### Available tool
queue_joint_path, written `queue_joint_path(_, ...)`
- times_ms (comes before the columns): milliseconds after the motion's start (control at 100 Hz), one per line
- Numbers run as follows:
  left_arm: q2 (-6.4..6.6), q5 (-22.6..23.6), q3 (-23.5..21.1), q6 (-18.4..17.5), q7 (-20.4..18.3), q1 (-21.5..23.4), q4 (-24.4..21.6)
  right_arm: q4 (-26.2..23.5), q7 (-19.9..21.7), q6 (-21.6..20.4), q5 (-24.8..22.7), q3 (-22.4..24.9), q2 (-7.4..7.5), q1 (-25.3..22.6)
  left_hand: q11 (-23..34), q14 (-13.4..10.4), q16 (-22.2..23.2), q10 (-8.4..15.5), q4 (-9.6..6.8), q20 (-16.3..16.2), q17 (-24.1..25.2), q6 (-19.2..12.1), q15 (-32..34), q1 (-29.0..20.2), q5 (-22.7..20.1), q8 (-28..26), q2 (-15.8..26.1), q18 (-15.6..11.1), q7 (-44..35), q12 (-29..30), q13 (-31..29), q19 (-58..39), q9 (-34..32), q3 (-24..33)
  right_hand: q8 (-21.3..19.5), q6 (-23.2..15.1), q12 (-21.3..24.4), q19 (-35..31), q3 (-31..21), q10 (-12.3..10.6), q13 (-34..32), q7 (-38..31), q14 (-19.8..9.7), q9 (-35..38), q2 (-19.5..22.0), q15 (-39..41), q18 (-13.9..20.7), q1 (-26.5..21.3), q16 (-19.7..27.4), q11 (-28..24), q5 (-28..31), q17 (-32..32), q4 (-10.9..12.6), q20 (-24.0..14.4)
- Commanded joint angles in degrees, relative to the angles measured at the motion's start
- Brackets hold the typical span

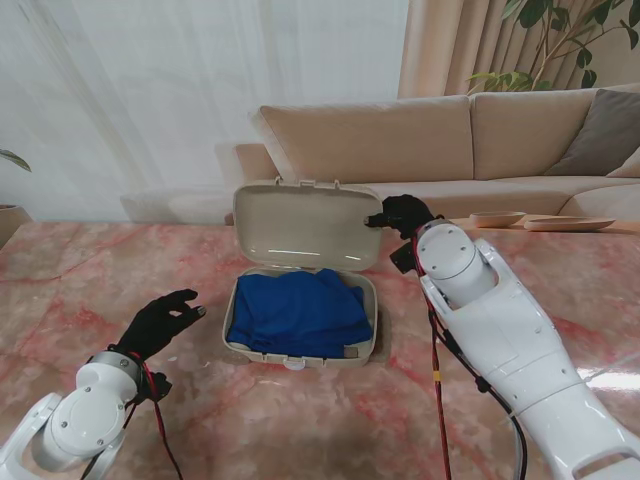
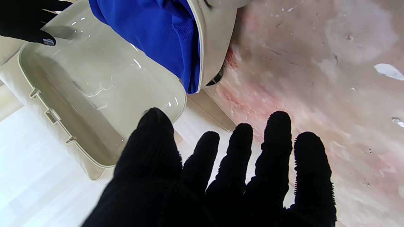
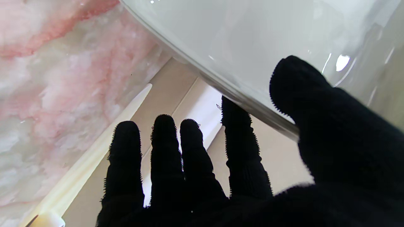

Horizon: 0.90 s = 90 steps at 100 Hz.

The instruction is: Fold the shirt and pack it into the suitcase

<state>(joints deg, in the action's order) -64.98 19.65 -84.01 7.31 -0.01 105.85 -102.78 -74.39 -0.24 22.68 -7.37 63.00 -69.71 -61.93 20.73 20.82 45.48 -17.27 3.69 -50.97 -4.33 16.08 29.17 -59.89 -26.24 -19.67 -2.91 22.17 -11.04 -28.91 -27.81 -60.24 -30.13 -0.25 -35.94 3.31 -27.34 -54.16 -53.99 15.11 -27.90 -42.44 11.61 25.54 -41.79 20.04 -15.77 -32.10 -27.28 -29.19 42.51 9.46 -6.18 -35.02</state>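
Note:
The beige suitcase (image 1: 300,358) lies open mid-table, its lid (image 1: 300,225) standing upright at the far side. A folded blue shirt (image 1: 300,312) fills the base. My right hand (image 1: 402,214) is at the lid's upper right corner. Its thumb lies on the lid's inner face (image 3: 252,37) and its fingers (image 3: 164,151) reach behind the rim. My left hand (image 1: 165,320) hovers over the table left of the suitcase, fingers (image 2: 277,148) spread and holding nothing.
My white right forearm (image 1: 480,300) stretches along the suitcase's right side. A wooden bowl (image 1: 497,218) and a flat wooden tray (image 1: 570,223) sit on a wooden surface just beyond the far right of the pink marble table (image 1: 120,270). A beige sofa (image 1: 450,140) stands beyond it.

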Motion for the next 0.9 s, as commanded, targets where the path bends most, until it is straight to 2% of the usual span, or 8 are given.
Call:
queue_joint_path(0, -0.05, -0.1, 0.3, 0.4, 0.0, 0.4, 0.2, -0.6, 0.5, -0.5, -0.2, 0.4, 0.23, -1.0, -0.8, 0.8, -0.5, 1.4, -1.20, 0.1, 1.0, -2.4, -1.3, 1.6, -0.9, -0.4, 1.9, 1.4, -0.7, 0.5, 1.4, 0.9, -0.2, -1.6, 1.4, -3.9, 0.2, 0.2, -1.0, -2.1, -1.2, -6.0, -0.9, 1.3, -1.7, 0.9, -0.2, -2.1, 1.4, -0.7, 0.9, 0.3, -3.4, -1.3)
queue_joint_path(30, -0.04, -0.1, 0.3, 0.4, -0.1, 0.4, 0.2, -0.8, 0.4, -0.9, -0.5, 0.6, 0.31, -1.4, -0.8, 0.8, -0.5, 1.5, -1.19, 0.1, 1.0, -2.4, -1.3, 1.7, -0.9, -0.4, 1.9, 1.4, -0.7, 0.4, 1.4, 0.9, -0.3, -1.7, 2.5, -4.1, 0.2, 0.1, -1.1, -2.2, -1.4, -7.5, -0.9, 1.6, -1.7, 0.9, -0.3, -2.3, 1.4, -0.7, 0.7, 0.3, -3.6, -1.2)
queue_joint_path(340, 0.06, 0.0, 0.5, 0.5, -0.5, 0.3, 0.6, -4.1, 0.0, -5.0, -3.3, 2.1, 1.28, -5.3, -0.9, 0.8, -0.5, 1.4, -1.20, 0.1, 1.2, -2.4, -1.4, 1.6, -0.8, -0.4, 2.0, 1.4, -0.5, 0.4, 1.5, 1.1, -0.2, -1.7, 3.6, -5.1, 0.0, -0.4, -0.5, -2.5, -2.2, -9.6, -0.8, 3.1, -1.3, 1.2, -0.5, -2.8, 1.4, -0.9, 0.7, 0.8, -3.8, -1.1)
queue_joint_path(700, 0.03, 0.2, 0.6, 1.0, -0.3, 0.8, 0.5, -7.6, -1.3, -8.9, -6.5, 3.8, 1.96, -9.4, -0.8, 0.7, -0.5, 1.6, -1.21, 0.1, 1.2, -2.4, -1.4, 1.6, -0.7, -0.4, 2.0, 1.6, -0.5, 0.4, 1.4, 1.3, -0.4, -1.7, 5.8, -4.1, -0.2, -0.8, -0.9, -2.7, -2.7, -7.7, -0.8, 3.8, -0.9, 1.5, -0.7, -1.7, 1.3, -1.1, 0.7, 0.9, -3.5, -0.9)
queue_joint_path(890, 0.02, 0.2, 0.6, 1.1, -0.3, 1.0, 0.5, -9.0, -2.0, -12.4, -9.9, 4.4, 2.57, -11.4, -0.8, 0.7, -0.5, 1.6, -1.21, 0.1, 1.2, -2.4, -1.4, 1.6, -0.7, -0.4, 1.9, 1.7, -0.5, 0.4, 1.4, 1.3, -0.3, -1.7, 6.0, -4.0, -0.2, -0.7, -1.2, -2.9, -2.8, -6.8, -0.8, 4.4, -0.8, 1.3, -0.7, -1.3, 1.4, -1.1, 1.0, 0.7, -3.4, -0.7)
